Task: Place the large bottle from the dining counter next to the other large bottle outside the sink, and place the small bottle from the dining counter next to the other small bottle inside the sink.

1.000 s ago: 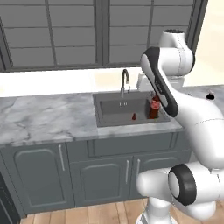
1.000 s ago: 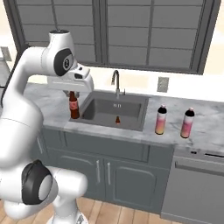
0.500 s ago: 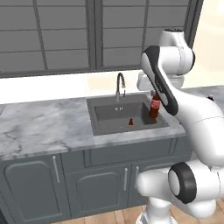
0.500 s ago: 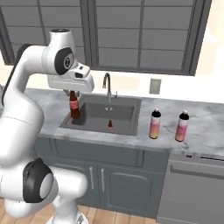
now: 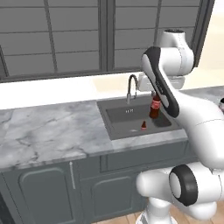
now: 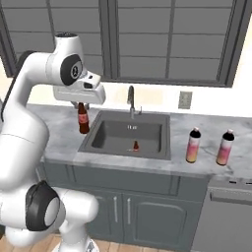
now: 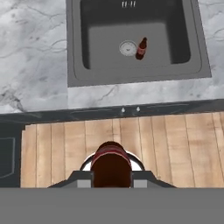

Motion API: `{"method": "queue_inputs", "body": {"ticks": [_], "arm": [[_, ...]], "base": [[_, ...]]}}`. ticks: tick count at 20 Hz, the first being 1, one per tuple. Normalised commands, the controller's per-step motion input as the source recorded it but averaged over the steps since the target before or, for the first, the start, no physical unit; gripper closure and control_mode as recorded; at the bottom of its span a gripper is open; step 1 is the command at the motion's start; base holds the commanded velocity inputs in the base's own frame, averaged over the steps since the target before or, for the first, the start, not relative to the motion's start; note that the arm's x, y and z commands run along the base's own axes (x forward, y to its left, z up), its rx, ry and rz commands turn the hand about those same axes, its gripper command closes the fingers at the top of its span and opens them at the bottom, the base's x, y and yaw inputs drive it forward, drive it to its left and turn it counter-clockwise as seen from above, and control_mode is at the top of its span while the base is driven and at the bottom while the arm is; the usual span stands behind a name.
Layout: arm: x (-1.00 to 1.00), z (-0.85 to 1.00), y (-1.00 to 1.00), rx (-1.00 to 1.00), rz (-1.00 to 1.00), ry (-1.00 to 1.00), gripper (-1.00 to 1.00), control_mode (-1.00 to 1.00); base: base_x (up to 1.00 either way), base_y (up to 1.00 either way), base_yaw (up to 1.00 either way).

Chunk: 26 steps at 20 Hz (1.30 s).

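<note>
My gripper [image 5: 154, 92] [image 6: 82, 104] is shut on the neck of the small bottle [image 5: 155, 106] [image 6: 83, 119] [image 7: 111, 164], dark brown with a red label and cap. It hangs upright in the air, clear of the worktop, close to the sink [image 5: 122, 114] [image 6: 123, 135] [image 7: 109, 43]. The other small bottle [image 5: 143, 126] [image 6: 136, 145] [image 7: 141, 48] stands inside the basin beside the drain. Two large pink-orange bottles [image 6: 193, 145] [image 6: 225, 147] stand side by side on the worktop right of the sink; I cannot tell which came from the dining counter.
A dark gooseneck faucet [image 5: 130, 87] [image 6: 131, 98] rises behind the basin. Marble worktop [image 5: 48, 135] [image 6: 59, 129] runs along both sides over grey cabinets [image 6: 123, 211]. Windows line the back wall. Wooden floor [image 7: 166, 144] lies in front of the cabinets.
The sink and counter have grown larger and sunk lower in both base views, so the base has driven closer to the counter. The arm keeps its pose and its grip on the small bottle.
</note>
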Motion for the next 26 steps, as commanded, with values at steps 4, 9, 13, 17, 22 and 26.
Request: {"method": "queue_inputs", "body": {"ticks": [4, 9, 13, 17, 22, 26], "arm": [[0.0, 0.0, 0.0, 0.0, 0.0, 0.0, 1.0, 1.0], [0.0, 0.0, 0.0, 0.0, 0.0, 0.0, 1.0, 1.0], [0.0, 0.0, 0.0, 0.0, 0.0, 0.0, 1.0, 1.0], [0.0, 0.0, 0.0, 0.0, 0.0, 0.0, 1.0, 1.0], [0.0, 0.0, 0.0, 0.0, 0.0, 0.0, 1.0, 1.0], [0.0, 0.0, 0.0, 0.0, 0.0, 0.0, 1.0, 1.0]], "base": [[0.91, 0.21, -0.06], [0.48, 0.08, -0.05], [0.03, 0.0, -0.01], [0.0, 0.0, 0.0], [0.0, 0.0, 0.0], [0.0, 0.0, 0.0]]}}
